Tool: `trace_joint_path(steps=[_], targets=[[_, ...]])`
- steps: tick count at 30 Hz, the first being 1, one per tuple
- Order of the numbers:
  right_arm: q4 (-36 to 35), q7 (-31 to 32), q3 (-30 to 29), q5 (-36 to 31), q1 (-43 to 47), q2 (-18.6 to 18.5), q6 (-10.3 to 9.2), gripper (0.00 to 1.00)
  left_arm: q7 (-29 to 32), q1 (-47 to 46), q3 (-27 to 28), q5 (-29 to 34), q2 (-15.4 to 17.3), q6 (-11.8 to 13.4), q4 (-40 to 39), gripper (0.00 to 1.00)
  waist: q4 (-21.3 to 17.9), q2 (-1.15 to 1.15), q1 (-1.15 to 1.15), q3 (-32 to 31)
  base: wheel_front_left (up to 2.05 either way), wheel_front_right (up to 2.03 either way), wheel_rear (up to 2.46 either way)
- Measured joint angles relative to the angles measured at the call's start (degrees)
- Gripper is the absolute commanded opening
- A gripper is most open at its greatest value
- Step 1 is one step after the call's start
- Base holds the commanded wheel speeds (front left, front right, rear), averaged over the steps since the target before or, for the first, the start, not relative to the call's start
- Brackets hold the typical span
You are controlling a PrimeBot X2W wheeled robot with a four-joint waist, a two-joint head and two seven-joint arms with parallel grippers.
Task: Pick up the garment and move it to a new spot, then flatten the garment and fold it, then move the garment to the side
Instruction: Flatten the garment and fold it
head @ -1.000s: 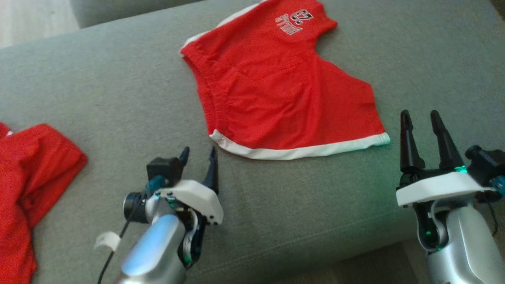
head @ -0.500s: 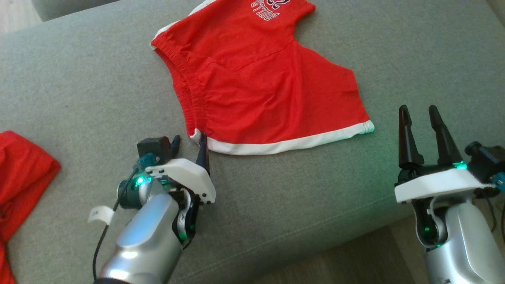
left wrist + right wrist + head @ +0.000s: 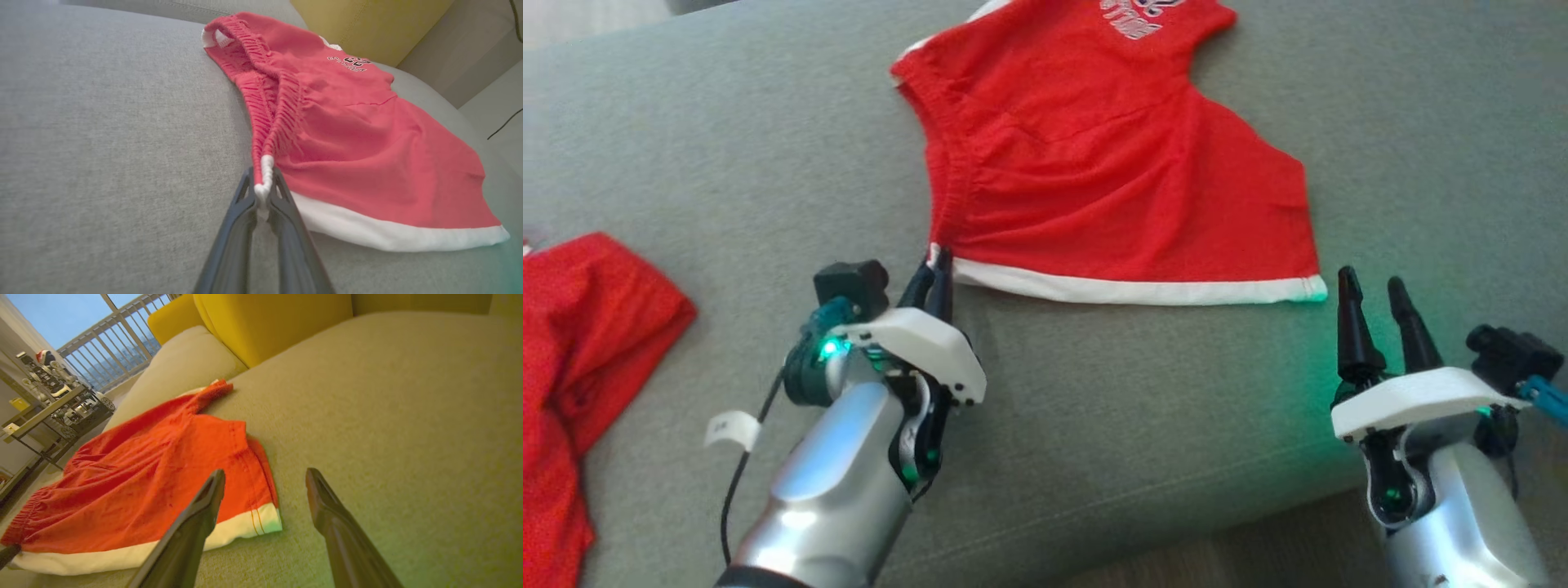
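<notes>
- Second red cloth [image 3: 588, 359]: it lay crumpled at the far left of your head view, on the grey sofa seat [image 3: 727, 147], well apart from the task's piece.
- White tag [image 3: 727, 429]: it hung on the cable beside your left forearm.
- Left gripper [image 3: 935, 269]: your two dark fingers were pressed together on the near-left corner of the garment, where the gathered waistband [image 3: 947, 180] met the trim. In your left wrist view the gripper [image 3: 261, 185] had that white corner pinched between its tips and raised a little off the seat.
- Garment [image 3: 1111, 163]: red shorts, spread on the seat between your two grippers. The waistband ran along the left side and the white hem band [image 3: 1135, 290] along the near edge. The printed lettering [image 3: 1131, 24] sat at the far end, partly cut off by the top of the view. The cloth was mostly flat, with shallow wrinkles; your wrist views showed it too [image 3: 367, 155] [image 3: 143, 477].
- Right gripper [image 3: 1370, 279]: your fingers stood parted and held nothing, just beside the near-right corner of the hem. In your right wrist view [image 3: 265, 473] one finger crossed the trim in the picture; contact could not be judged.
- Yellow cushion [image 3: 278, 322]: it stood behind the seat, beyond the shorts.
</notes>
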Motion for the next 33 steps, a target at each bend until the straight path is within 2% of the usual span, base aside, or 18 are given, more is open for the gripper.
trace_joint_path(steps=[10, 15, 19, 20, 21, 22, 27, 33], targets=[[18.1, 0.0, -0.3, 4.8, -7.4, 0.0, 0.0, 1.0, 0.0, 3.1, -0.3, 3.0, 0.0, -0.7, -3.5, 0.0, 4.6, 0.0, 0.0, -0.9, 0.0, 0.0, 0.0], [24.7, -0.7, 2.4, 8.4, -10.8, -0.6, 0.0, 1.0, 0.0, 3.5, -0.5, 3.0, 0.0, -0.7, -4.5, 0.0, 5.8, 0.0, -0.01, -1.0, 0.0, 0.0, 0.0], [27.8, -1.2, 6.9, 12.1, -12.9, -1.5, 0.0, 1.0, 0.0, 4.2, -0.6, 3.0, 0.0, -0.7, -4.8, 0.0, 6.2, 0.0, -0.01, -1.1, 0.0, 0.0, 0.0], [28.2, -1.3, 8.5, 13.2, -13.3, -1.7, 0.0, 0.83, 0.0, 4.3, -0.6, 3.0, 0.0, -0.7, -4.8, 0.0, 6.2, 0.0, -0.01, -1.2, 0.0, 0.0, 0.0], [28.6, -1.4, 10.2, 14.4, -13.6, -1.9, 0.0, 0.34, 0.0, 4.2, -0.5, 3.0, 0.0, -0.6, -4.8, 0.0, 6.2, 0.0, -0.01, -1.3, 0.0, 0.0, 0.0], [28.9, -1.5, 11.9, 15.7, -13.8, -2.2, 0.0, 0.0, 0.0, 4.2, -0.3, 3.0, 0.0, -0.6, -4.8, 0.0, 6.2, 0.0, -0.01, -1.5, 0.0, 0.0, 0.0], [30.3, -1.4, 16.7, 18.3, -13.9, -1.8, 0.0, 0.0, 0.0, 4.3, 1.0, 3.3, 0.0, -0.4, -4.9, 0.0, 5.9, 0.0, -0.01, -2.5, 0.0, 0.0, 0.0], [30.0, -0.5, 13.6, 12.6, -13.4, -0.7, 0.0, 0.0, 0.0, 5.5, 2.3, 3.3, 0.0, -0.4, -5.3, 0.0, 5.5, 0.0, 0.0, -4.4, 0.0, 0.0, 0.0]])
